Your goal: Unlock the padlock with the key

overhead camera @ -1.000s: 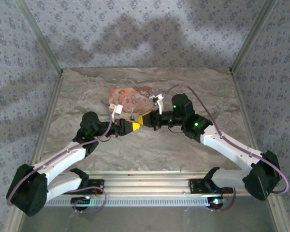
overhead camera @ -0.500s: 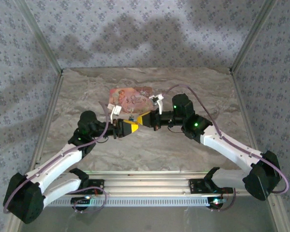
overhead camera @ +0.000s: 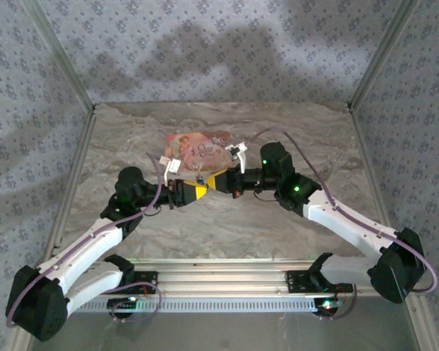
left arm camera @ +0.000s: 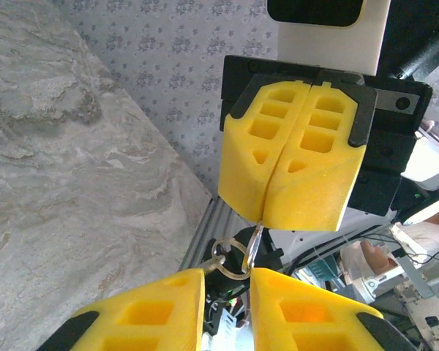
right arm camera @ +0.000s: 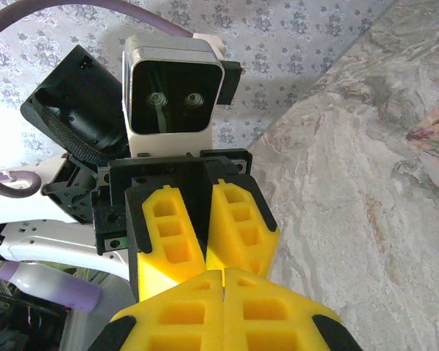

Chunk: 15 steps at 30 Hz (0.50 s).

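Observation:
My right gripper is shut on the key, a thin pale metal sliver hanging from between its closed yellow fingers. A small wire ring hangs on the key, and a second small metal piece on that ring touches the tip of one finger of my left gripper. The left jaws stand a little apart, with the ring in front of the gap. From above, the left gripper and right gripper meet tip to tip above the table. The right gripper looks fully closed. The padlock is hidden.
A flat pink picture-printed box lies on the marble table just behind the two grippers. Patterned walls and metal frame rails bound the table on the left, right and back.
My left arm's elbow has drifted a little left and its gripper has shifted slightly away from the right gripper. The right arm has stayed still, shut throughout.

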### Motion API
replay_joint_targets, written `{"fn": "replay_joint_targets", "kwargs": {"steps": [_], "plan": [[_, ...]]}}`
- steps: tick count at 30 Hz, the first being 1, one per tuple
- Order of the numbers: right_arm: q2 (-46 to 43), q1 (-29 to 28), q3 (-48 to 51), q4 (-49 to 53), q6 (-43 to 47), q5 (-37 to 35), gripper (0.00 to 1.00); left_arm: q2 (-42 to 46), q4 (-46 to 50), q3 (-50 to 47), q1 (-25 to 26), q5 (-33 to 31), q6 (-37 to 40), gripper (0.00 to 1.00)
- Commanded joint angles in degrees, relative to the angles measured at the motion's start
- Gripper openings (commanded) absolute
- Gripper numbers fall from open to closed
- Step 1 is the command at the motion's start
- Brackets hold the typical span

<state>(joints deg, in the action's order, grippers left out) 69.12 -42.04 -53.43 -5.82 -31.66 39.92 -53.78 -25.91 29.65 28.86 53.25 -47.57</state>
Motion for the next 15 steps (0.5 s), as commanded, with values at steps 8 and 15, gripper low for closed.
{"fn": "replay_joint_targets", "kwargs": {"steps": [8, 15], "plan": [[1.27, -0.59, -1.41, -0.38, 0.63, 1.83, 0.00, 1.52, -1.36, 1.46, -0.29, 0.98, 0.70, 0.38], [1.53, -0.87, -1.59, -0.60, 0.55, 1.85, 0.00, 1.54, -1.51, 1.75, -0.29, 1.61, 0.64, 0.22]]}}
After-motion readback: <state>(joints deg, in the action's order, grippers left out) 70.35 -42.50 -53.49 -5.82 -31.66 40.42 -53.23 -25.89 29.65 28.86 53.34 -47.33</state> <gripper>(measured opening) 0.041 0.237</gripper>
